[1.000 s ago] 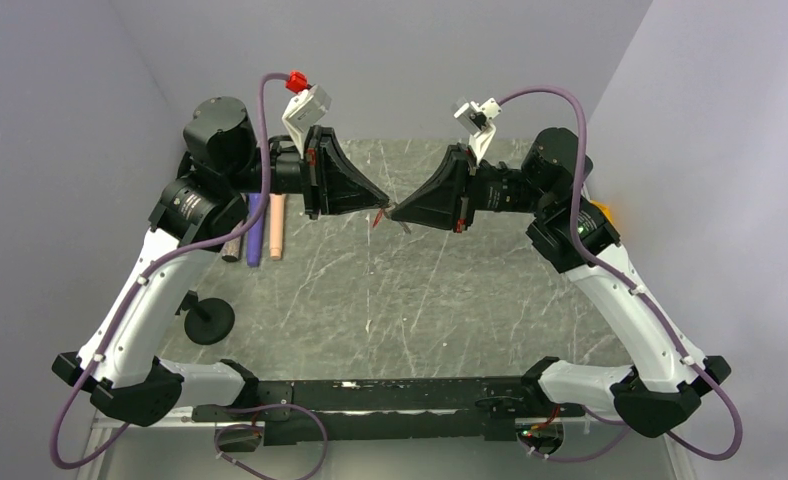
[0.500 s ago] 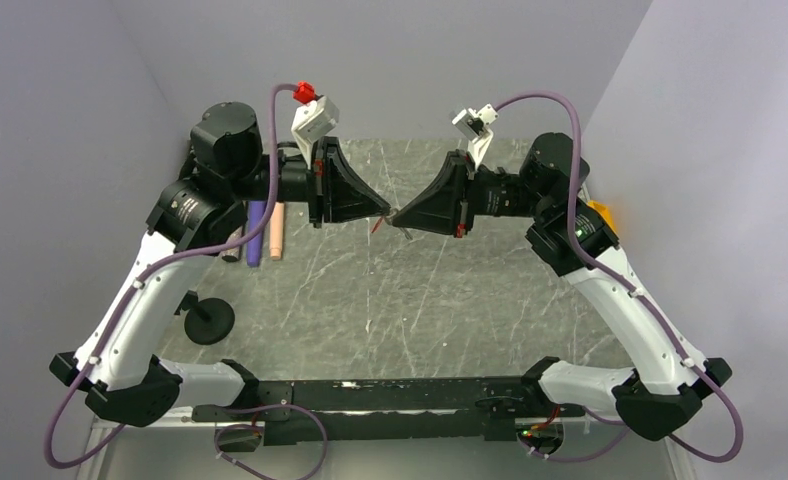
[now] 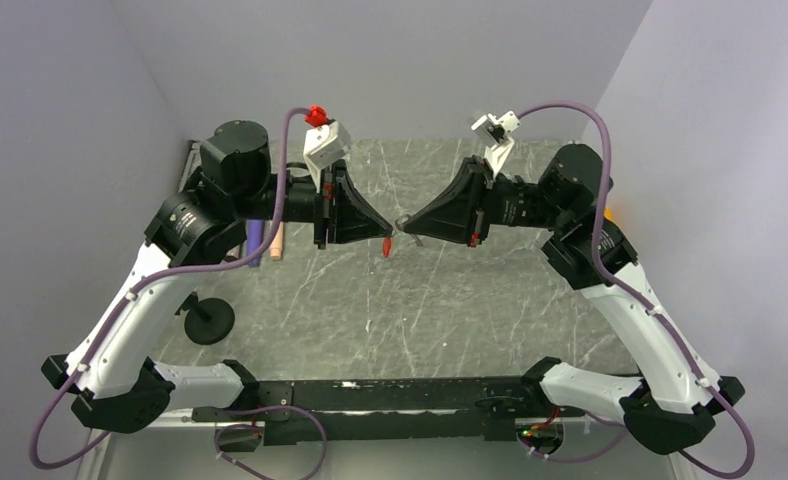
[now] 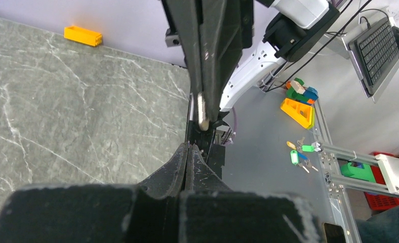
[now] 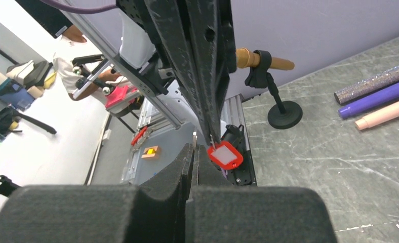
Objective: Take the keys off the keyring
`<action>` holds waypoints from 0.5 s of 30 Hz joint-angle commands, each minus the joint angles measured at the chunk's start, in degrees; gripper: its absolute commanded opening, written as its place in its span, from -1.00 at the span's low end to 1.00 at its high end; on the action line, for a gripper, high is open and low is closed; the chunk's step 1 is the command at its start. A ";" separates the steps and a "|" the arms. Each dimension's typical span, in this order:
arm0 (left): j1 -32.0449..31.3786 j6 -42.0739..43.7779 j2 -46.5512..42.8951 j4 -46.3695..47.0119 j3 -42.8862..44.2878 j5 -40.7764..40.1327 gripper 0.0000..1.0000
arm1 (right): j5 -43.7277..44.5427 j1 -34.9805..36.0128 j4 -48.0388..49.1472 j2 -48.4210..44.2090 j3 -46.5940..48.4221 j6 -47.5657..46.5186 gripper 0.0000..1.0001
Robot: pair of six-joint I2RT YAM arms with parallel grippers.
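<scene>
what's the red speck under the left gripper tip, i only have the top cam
observer: right wrist view shows it's the keyring: a red tag with a white face, hanging from the left gripper's pinched tips
operator: is the right one holding anything
observer: left wrist view shows a silvery metal piece pinched in the right gripper; key or ring, i can't tell
operator: left jaws fully shut
observer: yes, its pads press together with no gap showing
</scene>
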 commanded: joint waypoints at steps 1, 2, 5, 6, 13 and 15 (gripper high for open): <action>-1.81 0.92 -1.39 -0.42 -1.06 -2.91 -1.00 | 1.33 -0.02 2.11 -2.41 -0.31 1.10 -1.00; -2.11 0.85 -1.38 -0.40 -1.18 -3.29 -1.00 | 1.44 -0.05 2.01 -2.70 -0.41 1.13 -1.00; -2.88 0.65 -1.78 -0.20 -1.71 -4.22 -1.00 | 2.93 -0.02 1.36 -3.54 -0.47 0.61 -1.00; -2.98 0.48 -1.89 0.09 -2.07 -4.48 -1.00 | 4.11 -0.13 0.61 -3.88 -0.37 0.01 -1.00; -3.09 0.30 -1.50 -1.77 -2.76 -9.71 -1.00 | 24.67 -0.11 -13.04 -6.15 1.40 -5.96 -1.00; -3.14 0.44 -0.69 -3.70 -2.12 -13.53 -1.00 | 31.13 -0.11 -16.22 -6.82 1.13 -6.48 -1.00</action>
